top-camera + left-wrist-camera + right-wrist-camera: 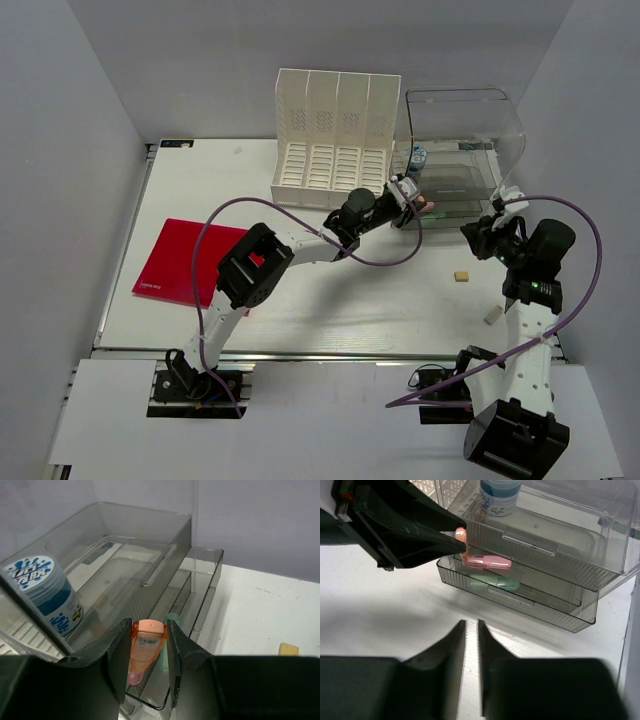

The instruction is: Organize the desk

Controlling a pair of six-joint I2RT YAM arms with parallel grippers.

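Across the whole view spreads the white counter (330, 290), and at its far right corner the left gripper (146, 652) holds an orange tube (145, 645) over the clear drawer organizer (462, 150), apparently to stow it, while the right gripper (471, 630), jaws nearly closed and empty, waits nearby.

Legible text, as I see it from the feeds:
- Round container (47, 597): blue splash-style lettering on white lid, not readable.
- Orange tube (145, 647): white barcode label, digits too small.
- Red folder (178, 262): small white print at corner, unreadable.
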